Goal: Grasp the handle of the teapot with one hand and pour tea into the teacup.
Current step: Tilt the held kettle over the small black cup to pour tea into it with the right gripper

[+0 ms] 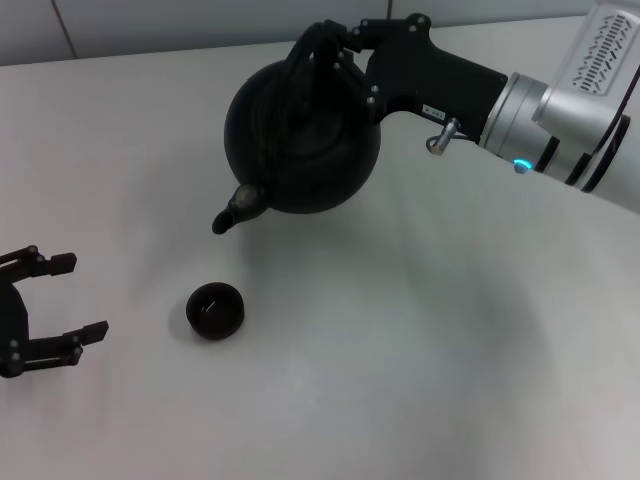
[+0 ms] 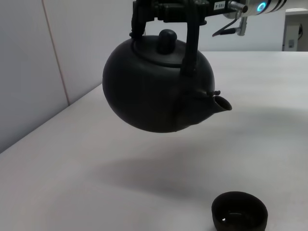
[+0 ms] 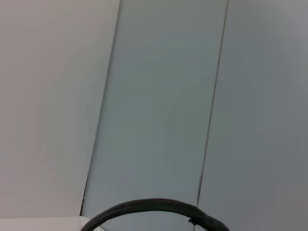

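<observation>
Right gripper [image 1: 325,50] lifts teapot [image 1: 300,140] (left wrist view: airborne).

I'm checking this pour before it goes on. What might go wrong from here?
1. The round matte-black teapot, hanging from the right gripper by its arched handle, has its spout short of the small dark teacup, so tea may hit the table.
2. The hanging pot might swing.

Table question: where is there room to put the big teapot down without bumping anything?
The widest bare patch of table lies right of the teacup, under the right gripper holding the teapot aloft. Bare too: the far-left corner. It's tight between teacup and open left gripper.
</observation>
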